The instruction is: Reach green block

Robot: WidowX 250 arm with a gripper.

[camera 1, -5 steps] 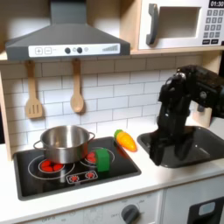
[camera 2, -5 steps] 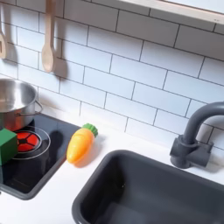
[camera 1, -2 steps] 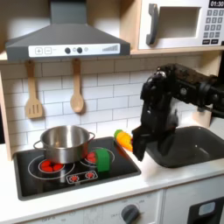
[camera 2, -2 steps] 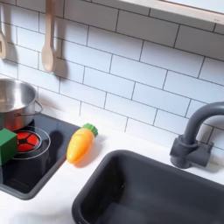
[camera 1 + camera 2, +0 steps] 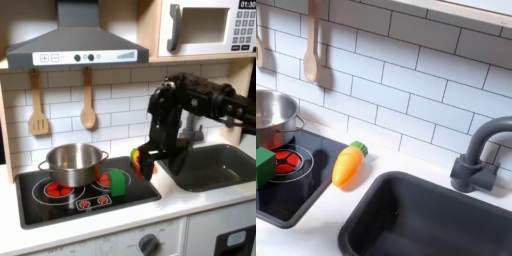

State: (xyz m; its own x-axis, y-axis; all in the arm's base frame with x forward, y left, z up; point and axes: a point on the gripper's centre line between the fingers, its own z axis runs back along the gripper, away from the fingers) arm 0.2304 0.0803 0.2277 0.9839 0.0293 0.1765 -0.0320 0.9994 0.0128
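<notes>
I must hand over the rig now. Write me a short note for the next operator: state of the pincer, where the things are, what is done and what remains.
Pincer: in the first exterior view, low over the counter just right of the green block; it overlaps the carrot there. It is open.
Green block: upright on the stove, right front of the pot; in the second exterior view it stands at the left edge.
Carrot: lying on the counter between stove and sink.
Done: arm brought near the block.
Left: close the last gap to the block; it is not yet touched.
</notes>
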